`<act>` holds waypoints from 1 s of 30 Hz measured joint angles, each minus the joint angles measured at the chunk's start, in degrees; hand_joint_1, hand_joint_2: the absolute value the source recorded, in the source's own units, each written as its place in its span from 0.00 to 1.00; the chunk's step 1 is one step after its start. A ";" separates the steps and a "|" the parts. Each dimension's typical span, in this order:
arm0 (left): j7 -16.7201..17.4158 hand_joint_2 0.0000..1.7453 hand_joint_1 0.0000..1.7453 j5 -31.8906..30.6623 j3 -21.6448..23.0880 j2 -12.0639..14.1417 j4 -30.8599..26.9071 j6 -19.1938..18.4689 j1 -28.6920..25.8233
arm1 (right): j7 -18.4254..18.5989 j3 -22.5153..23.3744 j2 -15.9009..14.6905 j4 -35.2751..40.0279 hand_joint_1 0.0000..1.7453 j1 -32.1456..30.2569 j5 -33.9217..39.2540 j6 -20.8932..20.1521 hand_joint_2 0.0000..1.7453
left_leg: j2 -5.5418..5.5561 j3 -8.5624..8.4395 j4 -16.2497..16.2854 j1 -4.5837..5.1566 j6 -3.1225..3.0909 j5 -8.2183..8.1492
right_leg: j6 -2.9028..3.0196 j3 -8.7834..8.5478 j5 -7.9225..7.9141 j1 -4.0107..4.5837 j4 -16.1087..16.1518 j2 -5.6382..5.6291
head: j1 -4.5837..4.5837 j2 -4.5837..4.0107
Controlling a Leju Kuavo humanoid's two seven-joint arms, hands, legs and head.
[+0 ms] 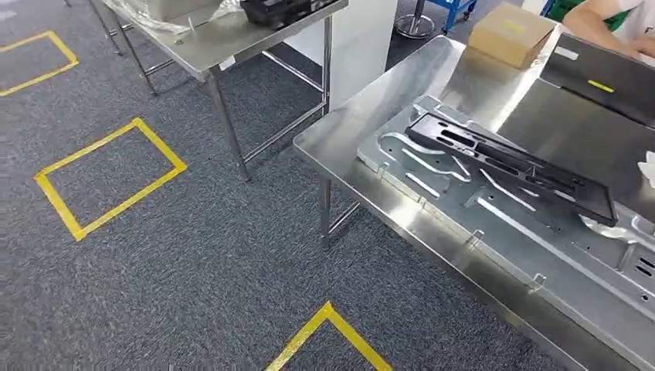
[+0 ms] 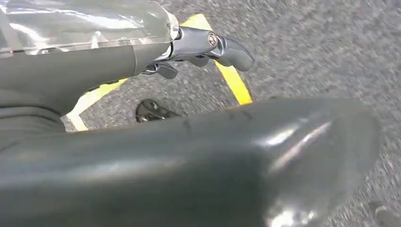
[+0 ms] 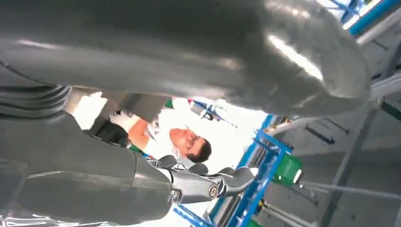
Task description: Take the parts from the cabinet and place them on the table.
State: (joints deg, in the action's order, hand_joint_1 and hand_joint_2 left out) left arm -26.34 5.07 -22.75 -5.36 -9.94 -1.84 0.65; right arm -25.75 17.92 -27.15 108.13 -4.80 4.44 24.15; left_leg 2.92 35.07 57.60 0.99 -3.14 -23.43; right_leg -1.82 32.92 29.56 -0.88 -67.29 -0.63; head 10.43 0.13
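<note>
On the left, grey speckled carpet (image 1: 193, 255) carries yellow tape rectangles (image 1: 108, 176) as flat outlines. Further back stands a second steel table (image 1: 232, 39) on thin legs, with a black part (image 1: 282, 9) and crinkled clear plastic wrap (image 1: 154, 15) at its far edge.

To the right, the brushed stainless table (image 1: 363, 100) carries a large stamped sheet-metal panel (image 1: 494, 232), silvery, with slots, ribs and small upturned tabs along its near edge. On that panel lies the long black part (image 1: 514, 166), a flat, matte, narrow frame with elongated cut-outs. Its long axis runs diagonally, from its end nearer the table's left corner towards the table's right edge, where its near end stops beside a shiny curved fitting. A cardboard box (image 1: 511, 32) sits by the far edge, beside a dark flat panel (image 1: 610, 77) marked with a yellow strip. A person's arm (image 1: 602, 23) reaches over that far right corner.

The left hand (image 2: 203, 52), in the left wrist view, hangs over carpet and yellow tape with fingers loosely curled, grasping nothing. The right hand (image 3: 208, 182), in the right wrist view, has its fingers curled likewise around nothing, with a person and blue racking (image 3: 265, 161) behind it.
</note>
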 joint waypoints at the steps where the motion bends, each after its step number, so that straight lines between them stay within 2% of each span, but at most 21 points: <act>1: -0.02 0.00 0.00 0.02 -0.02 0.00 0.00 0.00 0.06 | 0.00 0.13 -0.17 0.24 0.00 -0.08 0.00 -0.02 0.00 | 0.57 0.63 0.45 0.02 0.14 0.36 | 0.51 -3.57 -0.32 0.18 4.99 -1.51 | 0.00 -0.02; 2: -0.02 0.00 0.00 0.02 -0.02 -0.17 0.00 0.00 0.12 | 0.00 0.35 -0.50 0.53 0.00 -0.13 0.00 -0.02 0.00 | 1.01 1.32 0.81 0.29 0.33 0.69 | 1.18 -6.05 1.65 0.28 9.29 -3.69 | -0.02 0.00; 3: -0.02 0.00 0.00 0.02 -0.02 -0.15 0.00 0.00 0.19 | -0.11 0.66 -0.59 0.79 0.00 -0.49 0.00 -0.02 0.00 | 1.57 1.50 0.85 0.18 0.55 1.21 | 0.88 -6.59 1.83 0.11 10.34 -3.48 | 0.02 0.00; 6: -0.04 0.00 0.00 0.00 0.00 -0.17 0.00 0.00 -0.17 | -0.11 0.96 -0.87 0.92 0.00 -0.54 0.00 -0.07 0.00 | 3.68 2.12 0.19 0.36 1.78 3.19 | 1.77 -5.81 0.49 0.23 10.84 -1.43 | -0.02 -0.02; 7: -0.06 0.00 0.00 0.00 0.00 -0.04 0.00 0.00 -0.24 | -0.09 0.96 -0.89 0.94 0.00 -0.48 0.00 -0.09 0.00 | 2.26 2.43 1.06 0.20 1.86 1.95 | 2.05 -5.52 -0.28 -0.13 11.20 -0.32 | 0.00 0.00; 9: -0.02 0.00 0.00 -0.04 0.00 -0.07 0.00 0.00 -0.17 | -0.07 1.03 -0.90 1.20 0.00 -0.92 0.00 -0.09 0.00 | -0.90 4.29 6.40 -0.16 2.67 -4.70 | 2.85 -4.27 -1.27 -0.25 11.30 0.84 | 0.02 -0.02; 10: -0.02 0.00 0.00 -0.02 0.00 -0.07 0.00 0.00 -0.09 | -0.09 1.11 -0.90 1.25 0.00 -1.00 0.00 -0.09 0.00 | -1.68 5.33 10.96 -0.69 3.14 -8.14 | 2.73 -3.62 -1.92 -0.24 11.28 1.55 | 0.02 -0.02; 11: -0.02 0.00 0.00 -0.04 0.00 -0.09 0.00 0.00 -0.07 | -0.09 1.14 -0.90 1.29 0.00 -1.00 0.00 -0.09 0.00 | -1.97 6.12 15.12 -1.16 3.61 -9.98 | 2.63 -2.84 -2.51 -0.27 11.22 2.28 | 0.04 -0.02; 12: -0.02 0.00 0.00 -0.04 0.02 -0.09 0.00 0.00 -0.08 | -0.09 1.14 -0.90 1.31 0.00 -1.08 -0.09 -0.09 0.00 | -2.11 6.28 17.91 -1.66 4.04 -9.72 | 2.44 -2.05 -3.10 -0.34 11.13 3.04 | 0.02 -0.02; 13: -0.04 0.00 0.00 -0.04 0.00 -0.09 0.00 -0.07 -0.05 | -0.09 1.14 -0.87 1.31 0.00 -1.19 -0.37 -0.09 0.00 | -2.24 5.52 18.42 -2.09 4.47 -7.97 | 2.21 -1.26 -3.62 -0.44 11.00 3.81 | 0.04 -0.02; 15: -0.11 0.00 0.00 -0.04 0.00 -0.09 0.00 -0.07 0.08 | -0.13 1.14 -0.83 1.40 0.00 -1.43 -1.34 -0.04 0.00 | -3.01 1.10 13.71 -2.82 5.21 -3.80 | 1.58 0.35 -4.50 -0.68 10.48 5.12 | 0.02 -0.02; 16: -0.13 0.00 0.00 -0.02 0.00 -0.09 0.00 -0.09 0.26 | -0.18 1.14 -0.83 1.57 0.00 -1.87 -1.84 0.02 0.00 | -4.36 -3.24 8.18 -3.09 5.46 -3.41 | 1.11 1.10 -4.83 -0.80 10.03 5.88 | 0.04 0.00; 17: -0.15 0.00 0.00 0.04 0.00 -0.20 0.00 -0.11 0.46 | -0.15 1.18 -0.85 1.90 0.00 -2.23 -2.17 0.07 0.00 | -6.69 -6.96 3.32 -3.02 5.55 -5.47 | 0.77 1.39 -5.01 -0.64 9.65 6.47 | 0.04 0.00; 18: -0.15 0.00 0.00 0.04 0.00 -0.17 -0.02 -0.13 0.68 | -0.26 1.31 -0.74 2.01 0.00 -2.61 -2.47 0.20 0.00 | -6.85 -9.11 -0.91 -2.09 4.88 -7.06 | 0.24 1.72 -5.30 -0.76 9.31 7.21 | 0.00 -0.02; 21: -0.13 0.00 0.00 0.02 0.00 -0.17 0.00 -0.20 0.44 | -0.22 1.12 -0.55 1.79 0.00 -2.65 -4.17 0.09 0.00 | -5.36 -7.15 -1.10 -1.36 2.70 -6.21 | -1.34 1.84 -6.94 -1.29 9.83 9.24 | 0.00 0.00; 22: -0.07 0.00 0.00 0.04 0.00 -0.22 0.00 -0.20 0.27 | -0.31 1.00 -0.39 1.46 0.00 -2.65 -5.39 0.24 0.00 | -4.91 -6.66 -1.56 -1.64 1.92 -5.15 | -1.84 2.31 -6.32 -1.83 9.45 8.16 | 0.00 0.00; 24: 0.19 0.00 0.00 0.08 -0.04 -0.20 0.00 -0.15 0.32 | 0.58 0.76 -0.20 0.70 0.00 -3.02 -9.29 0.27 0.00 | -4.13 -5.14 -1.52 -1.26 0.84 -3.75 | -1.66 3.79 0.45 -1.78 4.98 2.60 | -0.02 0.00; 26: 0.90 0.00 0.00 -0.13 -0.07 -0.26 0.00 0.06 0.45 | 1.51 0.13 0.77 -1.89 0.00 -2.44 -16.74 0.31 0.00 | -3.04 -3.44 -1.46 -0.79 0.44 -2.32 | -1.35 5.75 6.13 -1.15 -3.36 1.00 | 0.00 0.00; 27: 1.25 0.00 0.00 -0.17 -0.07 -0.37 0.00 0.24 0.54 | 0.37 -0.90 2.17 -4.84 0.00 -1.78 -19.77 1.16 0.00 | -2.39 -2.53 -1.34 -0.62 0.37 -1.64 | -1.12 6.11 6.92 -0.81 -6.51 0.78 | 0.00 0.00; 28: 1.42 0.00 0.00 -0.31 -0.07 -0.53 0.00 0.39 0.58 | -0.75 -2.28 3.72 -7.88 0.00 -1.67 -20.99 2.10 0.00 | -1.60 -1.51 -1.12 -0.55 0.36 -0.96 | -0.82 5.34 5.77 -0.52 -7.19 0.76 | 0.00 -0.02; 30: 1.64 0.00 0.00 -0.85 -0.07 -0.68 0.00 0.52 0.60 | -2.63 -4.68 5.86 -13.13 0.00 -1.59 -23.33 4.68 0.00 | -0.07 0.36 -0.36 -0.55 0.45 0.00 | -0.02 0.82 1.51 0.05 -2.07 0.53 | 0.00 0.00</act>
State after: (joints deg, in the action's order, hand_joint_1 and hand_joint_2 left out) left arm -24.70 4.22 -22.82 -6.03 -9.94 -1.31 1.24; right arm -28.37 13.24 -21.28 95.00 -6.39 -18.89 28.84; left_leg 2.85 35.43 57.23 0.44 -2.69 -23.43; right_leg -1.84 33.73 31.06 -0.82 -69.35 -0.11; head 10.43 0.13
